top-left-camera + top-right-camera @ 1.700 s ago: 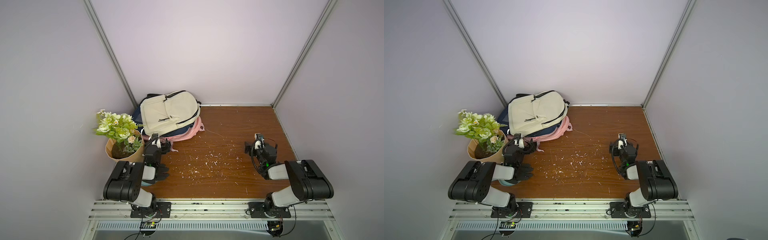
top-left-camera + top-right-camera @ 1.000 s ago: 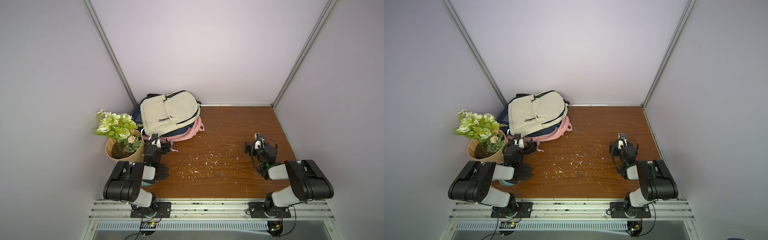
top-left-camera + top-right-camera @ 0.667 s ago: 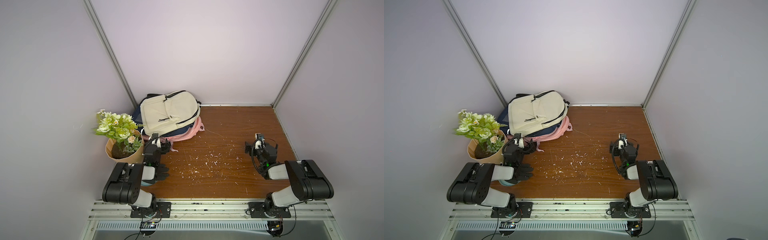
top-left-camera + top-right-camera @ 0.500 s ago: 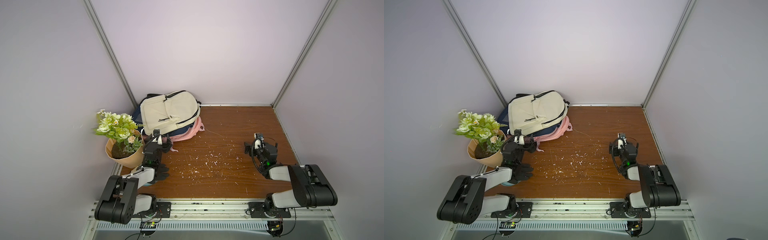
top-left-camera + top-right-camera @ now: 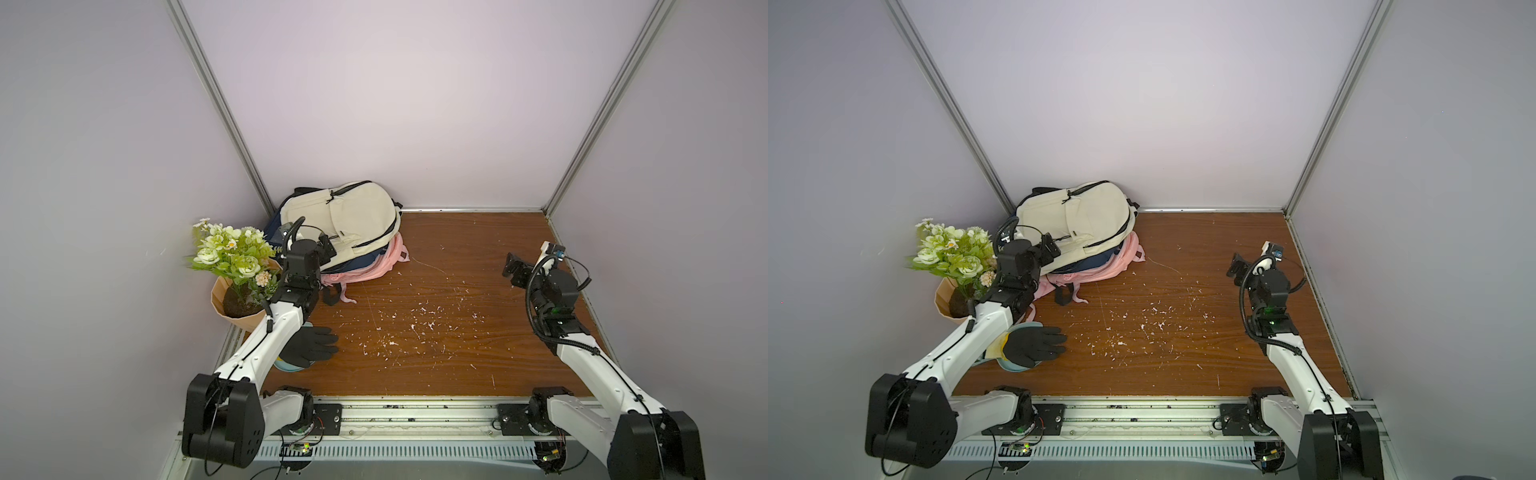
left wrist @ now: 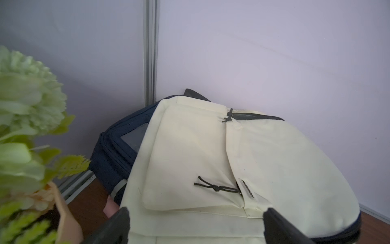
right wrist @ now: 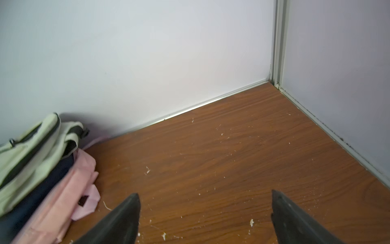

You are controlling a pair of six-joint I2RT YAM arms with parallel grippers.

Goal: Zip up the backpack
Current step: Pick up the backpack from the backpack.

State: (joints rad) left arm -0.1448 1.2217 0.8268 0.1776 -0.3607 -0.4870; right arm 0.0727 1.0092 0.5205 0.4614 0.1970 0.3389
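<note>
The cream backpack (image 5: 353, 216) lies in the far left corner of the tabletop (image 5: 457, 257), front panel up. It is stacked on a navy backpack (image 6: 114, 152) and a pink backpack (image 5: 376, 268), with a pot of artificial flowers (image 5: 232, 257) just beside the pile. The left hand (image 5: 326, 245) hovers over the pack's near edge with its jaws spread wide and nothing between them. The right hand (image 5: 513, 270) is equally wide open and empty, well apart from the pile, above bare wood. In the left wrist view a dark strip runs from a knotted black cord pull (image 6: 229, 115) along the upper seam. This reads as the main zipper standing open, though how far cannot be told. A second cord pull (image 6: 215, 188) lies on the front pocket. The bag looks like thin, soft fabric, slack and probably light, so it will likely buckle and slide over the smooth packs beneath rather than resist a tug. The sensible hold is a pinch on the cord pull itself. It is thin, limp and easy to miss, so the hand would have to close almost fully on it. The fabric will probably bunch ahead of the slider, so the other hand would best pin or tension the pack near the zipper's end. The flowers crowd the left arm's approach, and a careless sweep could tip the pot.
</note>
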